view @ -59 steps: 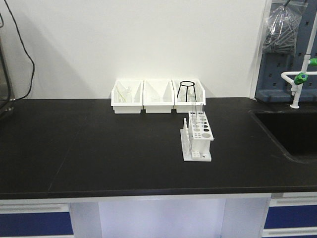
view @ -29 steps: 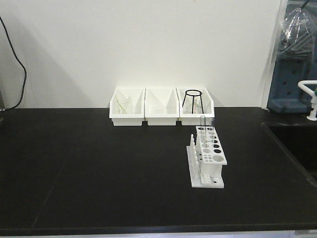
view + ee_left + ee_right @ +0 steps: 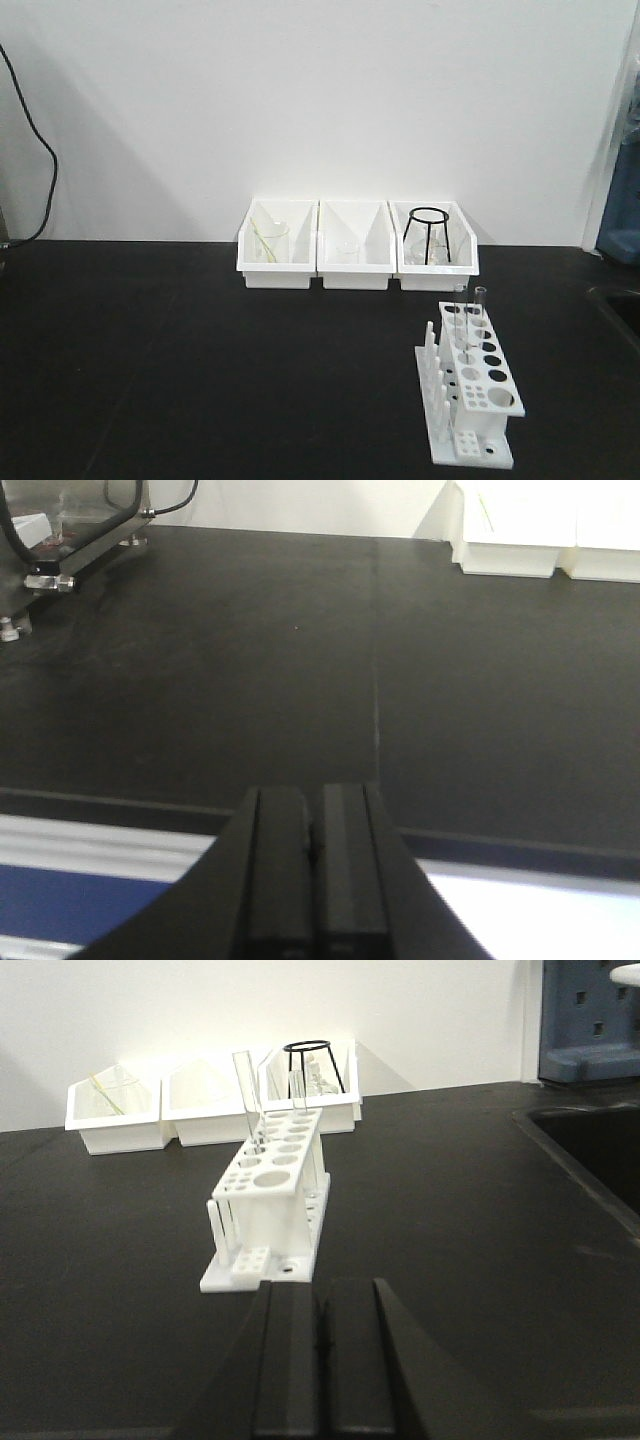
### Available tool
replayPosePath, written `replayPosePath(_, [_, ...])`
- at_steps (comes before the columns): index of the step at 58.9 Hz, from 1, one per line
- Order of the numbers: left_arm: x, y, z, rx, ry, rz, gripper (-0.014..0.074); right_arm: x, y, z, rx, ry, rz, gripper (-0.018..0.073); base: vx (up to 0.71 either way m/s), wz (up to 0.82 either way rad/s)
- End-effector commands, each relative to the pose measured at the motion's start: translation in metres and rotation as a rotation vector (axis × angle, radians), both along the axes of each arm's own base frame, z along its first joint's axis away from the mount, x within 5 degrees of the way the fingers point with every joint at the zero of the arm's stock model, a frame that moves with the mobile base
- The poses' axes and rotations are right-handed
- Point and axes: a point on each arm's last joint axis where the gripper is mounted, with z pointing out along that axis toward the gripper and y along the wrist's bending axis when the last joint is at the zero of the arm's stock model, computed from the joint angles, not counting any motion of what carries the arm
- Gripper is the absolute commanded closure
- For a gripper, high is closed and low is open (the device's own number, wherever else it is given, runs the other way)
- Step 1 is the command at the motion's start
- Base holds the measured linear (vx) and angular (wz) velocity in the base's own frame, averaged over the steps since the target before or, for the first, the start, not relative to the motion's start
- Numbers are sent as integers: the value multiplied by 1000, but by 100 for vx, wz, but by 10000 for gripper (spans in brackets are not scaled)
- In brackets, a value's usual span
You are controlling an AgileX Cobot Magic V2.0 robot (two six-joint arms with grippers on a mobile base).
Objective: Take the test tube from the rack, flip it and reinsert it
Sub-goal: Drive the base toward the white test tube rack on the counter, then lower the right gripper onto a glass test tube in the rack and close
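left gripper (image 3: 315, 800) & right gripper (image 3: 320, 1295) both clenched on nothing, so open the right one, come in w/ jaws level on the test tube (image 3: 246, 1090) standing at the far end of the rack (image 3: 275, 1215), pinch mid-glass, lift straight up

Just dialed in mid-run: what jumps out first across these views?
The white rack stands out on the black bench, front right, with clear test tubes standing in its far end. Behind it, three white bins line the wall, the rightmost holding a black wire stand. Both the left gripper and right gripper are shut and empty.
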Motion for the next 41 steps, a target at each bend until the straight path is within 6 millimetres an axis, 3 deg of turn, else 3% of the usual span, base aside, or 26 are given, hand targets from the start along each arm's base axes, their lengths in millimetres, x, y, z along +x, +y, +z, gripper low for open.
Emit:
replayPosePath(1, [1,-1,8,3,-98,-11,603,0,0,8,-11,-90,-5,568,31,10])
replayPosePath(41, [1,-1,8,3,-98,-11,603,0,0,8,-11,-90,-5,568,27,1])
